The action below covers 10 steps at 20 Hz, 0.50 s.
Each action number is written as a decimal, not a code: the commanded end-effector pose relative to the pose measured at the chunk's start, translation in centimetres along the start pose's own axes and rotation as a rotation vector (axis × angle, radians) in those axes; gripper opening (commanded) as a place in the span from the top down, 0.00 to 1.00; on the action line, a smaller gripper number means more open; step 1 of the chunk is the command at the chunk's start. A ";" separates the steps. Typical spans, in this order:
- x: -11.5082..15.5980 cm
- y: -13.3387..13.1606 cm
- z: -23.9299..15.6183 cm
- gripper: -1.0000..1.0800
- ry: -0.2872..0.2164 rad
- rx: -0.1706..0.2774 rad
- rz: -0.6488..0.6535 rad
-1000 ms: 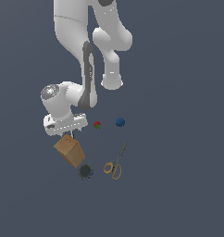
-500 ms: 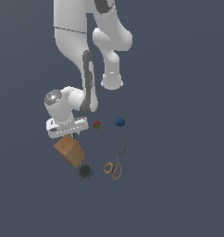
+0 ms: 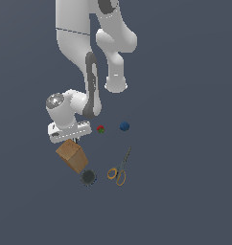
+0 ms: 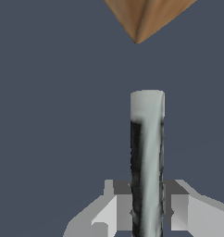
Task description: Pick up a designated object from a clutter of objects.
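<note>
Marker stick (image 4: 147,162) is sitting right between my fingers in the wrist view, so my hand (image 4: 146,210) is clamped on it, one finger pad (image 4: 115,208) pressed on one side and the other pad tight on the opposite side. It's a slim black stick with a whitish-grey streak down it and a pale cap at the far end, pointing out away from my palm toward a corner of the tan-brown box (image 4: 146,16), with a gap of bare counter (image 4: 49,92) between the cap and that corner.

Going across the exterior view from its left: my hand (image 3: 75,139) comes first, hanging low over the counter (image 3: 185,191) with the wrist above it, and I honestly can't make out the stick from this angle, it's too small and tucked under the hand. Just below the hand is the box (image 3: 72,156), tilted up on an edge. Next to the box's lower corner is the dark round disc (image 3: 88,177), looks like it's touching or nearly so, can't tell which. Further along is the tiny red-and-green ball (image 3: 100,128), near my hand but apart from it. Then the yellow-handled scissors (image 3: 119,168), lying with blades pointing up toward the balls. Last, the small blue ball (image 3: 124,126), just beside the red-and-green one.
</note>
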State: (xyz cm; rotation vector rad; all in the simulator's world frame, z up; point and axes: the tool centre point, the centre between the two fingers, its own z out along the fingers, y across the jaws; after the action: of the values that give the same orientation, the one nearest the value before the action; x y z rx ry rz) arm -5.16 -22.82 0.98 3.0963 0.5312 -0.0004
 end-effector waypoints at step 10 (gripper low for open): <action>-0.2 -0.9 -2.0 1.00 0.000 0.000 0.000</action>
State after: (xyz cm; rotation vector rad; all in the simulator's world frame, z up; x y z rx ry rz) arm -5.55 -22.21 2.44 3.0968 0.5314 -0.0016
